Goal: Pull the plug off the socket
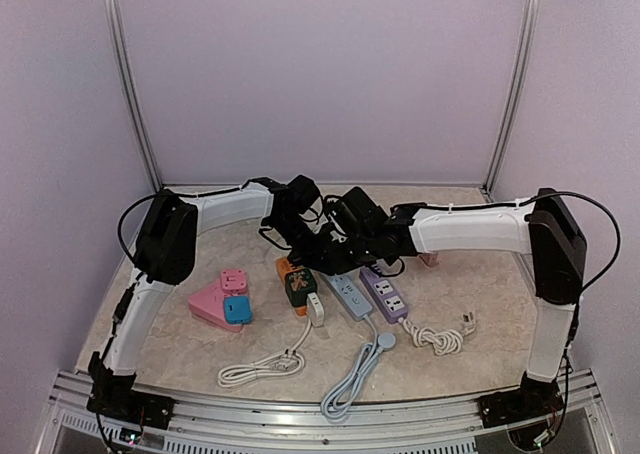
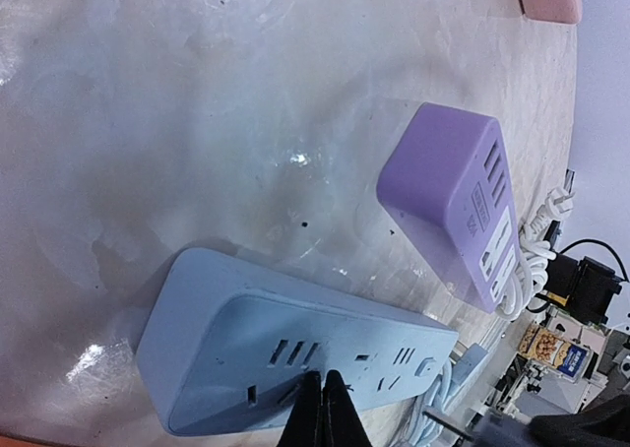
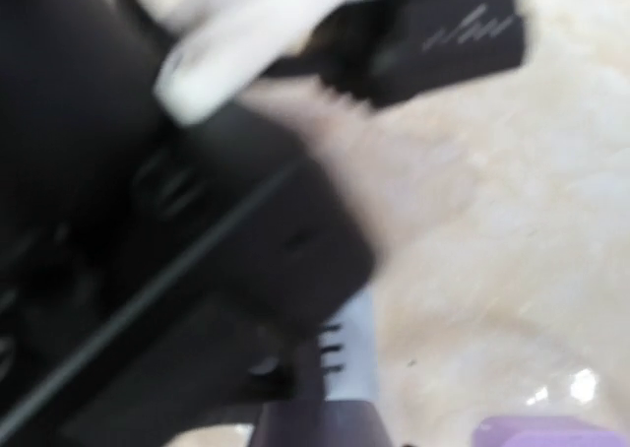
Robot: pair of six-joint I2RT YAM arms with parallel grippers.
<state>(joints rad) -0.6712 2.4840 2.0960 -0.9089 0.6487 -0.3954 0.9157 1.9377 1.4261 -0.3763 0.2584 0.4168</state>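
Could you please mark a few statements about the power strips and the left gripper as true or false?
1. The left gripper is shut over the blue power strip. True.
2. The purple power strip lies left of the blue one in the top view. False: it lies to its right.
3. A dark green plug sits on the orange power strip. True.
4. The purple strip's cable is black. False: it is white.

Pale lilac walls (image 1: 320, 74) across the upper frame, two vertical metal posts (image 1: 132, 94) at the rear corners, beige marbled surface (image 1: 180, 354) with glossy reflections, aluminium rail (image 1: 300, 419) along the bottom edge.
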